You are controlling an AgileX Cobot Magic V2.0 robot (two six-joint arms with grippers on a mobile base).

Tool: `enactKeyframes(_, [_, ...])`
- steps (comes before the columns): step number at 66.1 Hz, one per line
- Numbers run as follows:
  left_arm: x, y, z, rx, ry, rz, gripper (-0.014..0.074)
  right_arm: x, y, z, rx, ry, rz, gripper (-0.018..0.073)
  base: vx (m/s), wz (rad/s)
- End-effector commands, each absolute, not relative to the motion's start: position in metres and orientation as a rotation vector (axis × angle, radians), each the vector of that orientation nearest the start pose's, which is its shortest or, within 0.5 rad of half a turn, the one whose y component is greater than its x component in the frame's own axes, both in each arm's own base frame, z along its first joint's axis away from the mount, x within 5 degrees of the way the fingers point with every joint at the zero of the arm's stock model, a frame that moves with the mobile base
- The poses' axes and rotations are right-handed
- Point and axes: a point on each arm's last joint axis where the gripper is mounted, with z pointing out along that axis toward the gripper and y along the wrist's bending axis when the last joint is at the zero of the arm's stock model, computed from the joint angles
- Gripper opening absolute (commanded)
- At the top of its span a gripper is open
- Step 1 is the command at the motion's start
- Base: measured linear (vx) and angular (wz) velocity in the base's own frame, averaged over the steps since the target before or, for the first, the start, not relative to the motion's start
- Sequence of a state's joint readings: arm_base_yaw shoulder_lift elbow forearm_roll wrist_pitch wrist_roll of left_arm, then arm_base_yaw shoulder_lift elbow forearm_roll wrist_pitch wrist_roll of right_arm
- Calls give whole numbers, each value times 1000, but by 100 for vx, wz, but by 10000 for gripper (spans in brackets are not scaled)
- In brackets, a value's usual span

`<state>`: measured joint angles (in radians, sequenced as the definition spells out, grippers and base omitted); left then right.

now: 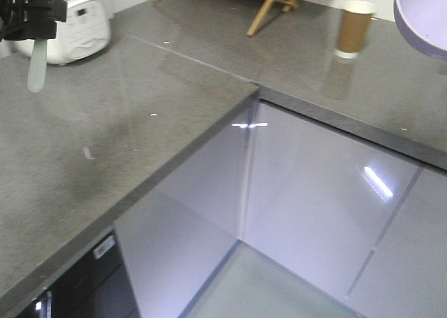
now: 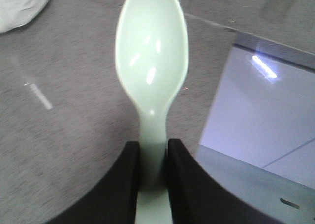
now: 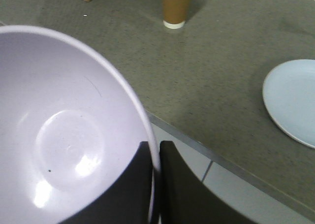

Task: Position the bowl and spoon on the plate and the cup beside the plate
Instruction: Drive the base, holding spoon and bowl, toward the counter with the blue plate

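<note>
My left gripper [image 2: 153,152] is clamped on the spoon [image 2: 151,61], a pad on either edge of the handle just below the head, and it holds the spoon in the air over the counter [image 1: 105,143]. My right gripper [image 3: 155,155] is pinched on the rim of the bowl [image 3: 64,135], one finger inside the wall and one outside. The bowl hangs tilted from that single hold, above the counter's front edge as the right wrist view shows it. The plate [image 3: 295,101] lies flat on the counter off to my right, well apart from the bowl and only partly in view. The cup [image 3: 176,5] stands upright farther back, well apart from the plate. As I judge it, the bowl should go first. I would carry it across to the plate, level it so the base comes down flat near the middle, and part my fingers only once it rests, since a rim pinch can let it swing or tip. My inner finger then has to lift straight out so it does not drag the wall. The spoon can follow onto the plate beside the bowl, set down low rather than dropped, because it is light and could skid on the smooth plate.
</note>
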<state>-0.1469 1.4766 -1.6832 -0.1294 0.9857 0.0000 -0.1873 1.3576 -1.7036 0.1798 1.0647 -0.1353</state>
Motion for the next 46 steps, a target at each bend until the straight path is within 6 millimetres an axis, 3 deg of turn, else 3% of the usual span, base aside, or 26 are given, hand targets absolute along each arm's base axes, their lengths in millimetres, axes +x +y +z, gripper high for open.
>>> enactKeyframes(1, [299, -57, 470, 128, 2134, -272, -6, 257, -36, 502, 62, 2055, 18, -6, -1, -57])
enactKeyframes(46, [299, -57, 470, 128, 2134, -272, -6, 257, -36, 502, 62, 2055, 18, -6, -3, -42])
